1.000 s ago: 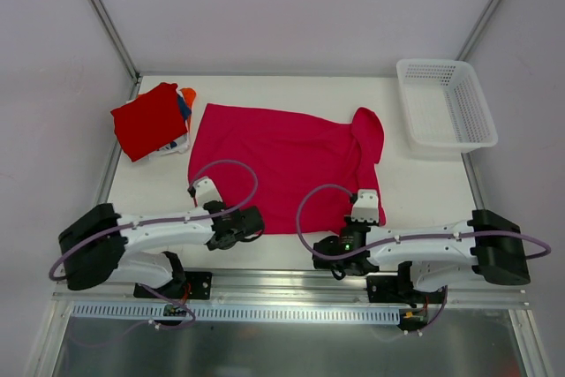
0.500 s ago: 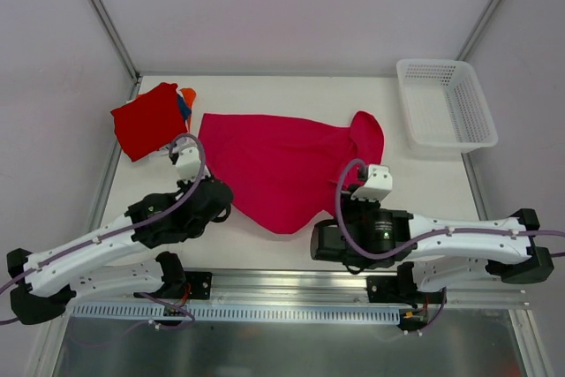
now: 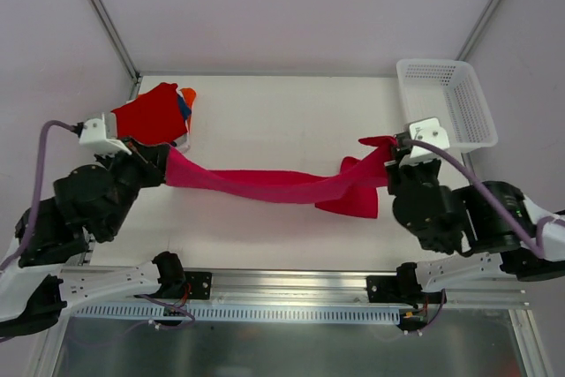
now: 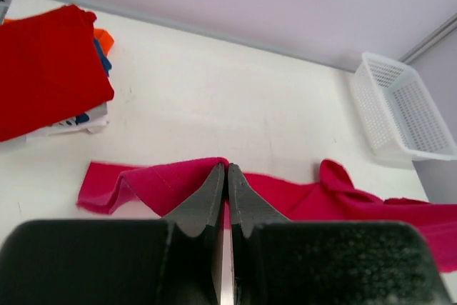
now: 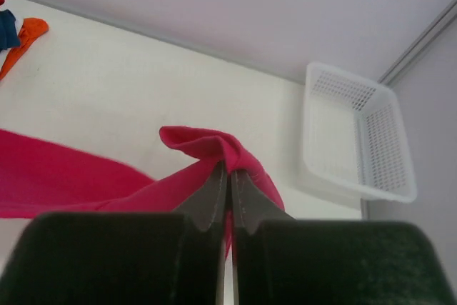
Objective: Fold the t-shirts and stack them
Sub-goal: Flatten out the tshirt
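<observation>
The magenta-pink t-shirt [image 3: 274, 184] hangs stretched in a sagging band between both grippers above the table. My left gripper [image 3: 164, 158] is shut on its left edge; in the left wrist view the cloth [image 4: 153, 183] drapes over the shut left gripper [image 4: 228, 171]. My right gripper [image 3: 393, 149] is shut on its right edge; in the right wrist view the cloth [image 5: 200, 144] folds over the shut right gripper [image 5: 229, 171]. A stack of folded shirts with the red t-shirt [image 3: 150, 116] on top, orange, blue and white beneath, lies at the back left [image 4: 43, 62].
A white mesh basket [image 3: 446, 103] stands at the back right corner and shows in both wrist views [image 4: 407, 108] [image 5: 357, 133]. White table [image 3: 282, 112] with metal rails at its left and right edges.
Both arms have lifted and swung apart, pulling the magenta shirt off the table from a flat spread into a taut hanging band. The red stack has not moved.
</observation>
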Available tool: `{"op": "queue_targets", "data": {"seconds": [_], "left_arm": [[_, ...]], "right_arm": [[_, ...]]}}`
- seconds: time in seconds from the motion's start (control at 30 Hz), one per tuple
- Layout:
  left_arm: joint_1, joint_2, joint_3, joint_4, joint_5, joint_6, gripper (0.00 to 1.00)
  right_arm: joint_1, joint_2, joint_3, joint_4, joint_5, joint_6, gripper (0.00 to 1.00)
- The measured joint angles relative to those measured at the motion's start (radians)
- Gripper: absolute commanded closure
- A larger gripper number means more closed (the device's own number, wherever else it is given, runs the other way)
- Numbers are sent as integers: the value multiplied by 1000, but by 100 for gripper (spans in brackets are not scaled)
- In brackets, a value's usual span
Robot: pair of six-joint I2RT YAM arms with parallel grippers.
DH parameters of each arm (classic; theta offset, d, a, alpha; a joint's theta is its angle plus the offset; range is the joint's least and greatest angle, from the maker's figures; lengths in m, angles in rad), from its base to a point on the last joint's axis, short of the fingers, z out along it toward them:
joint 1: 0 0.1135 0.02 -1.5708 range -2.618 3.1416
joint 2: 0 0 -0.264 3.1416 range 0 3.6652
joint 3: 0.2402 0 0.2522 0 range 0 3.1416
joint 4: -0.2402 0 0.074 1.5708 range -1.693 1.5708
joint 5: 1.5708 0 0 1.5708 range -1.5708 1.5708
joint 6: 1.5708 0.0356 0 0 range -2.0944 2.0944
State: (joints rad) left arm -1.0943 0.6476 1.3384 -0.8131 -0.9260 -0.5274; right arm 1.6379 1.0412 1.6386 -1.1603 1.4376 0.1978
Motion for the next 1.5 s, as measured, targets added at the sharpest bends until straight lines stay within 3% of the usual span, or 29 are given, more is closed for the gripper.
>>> {"op": "queue_targets", "data": {"seconds": [0.27, 0.33, 0.47, 0.63, 0.73, 0.83, 0.9, 1.0, 1.1, 1.17, 1.33, 1.5], "left_arm": [[0, 3, 232, 1, 36, 178, 100], [0, 6, 298, 3, 62, 214, 100], [0, 9, 415, 12, 139, 284, 100], [0, 9, 509, 32, 278, 360, 100], [0, 9, 532, 43, 356, 396, 100], [-6, 8, 525, 78, 417, 433, 100], [-6, 5, 502, 114, 457, 457, 100], [-6, -6, 466, 142, 552, 489, 100], [-6, -37, 428, 158, 655, 512, 100], [-6, -73, 401, 166, 724, 522, 100], [-6, -149, 379, 212, 887, 554, 100], [-6, -152, 370, 265, 929, 607, 100]], "right_arm": [[35, -11, 183, 220, 21, -529, 100], [36, -14, 190, 349, 23, -704, 99], [50, 5, 195, 872, 24, -1223, 100], [74, 199, 585, 1130, 23, -1554, 100], [101, 194, 631, 1229, -35, -1668, 100], [108, 126, 571, 1252, -132, -1683, 100], [109, 40, 487, 1201, -221, -1605, 99], [109, -78, 423, 990, -408, -1387, 100], [96, -122, 557, 721, -653, -1148, 100], [67, -182, 549, 642, -820, -1038, 99], [-131, -330, 430, 551, -1163, -876, 100], [-313, -258, 452, 496, -1256, -887, 99]]}}
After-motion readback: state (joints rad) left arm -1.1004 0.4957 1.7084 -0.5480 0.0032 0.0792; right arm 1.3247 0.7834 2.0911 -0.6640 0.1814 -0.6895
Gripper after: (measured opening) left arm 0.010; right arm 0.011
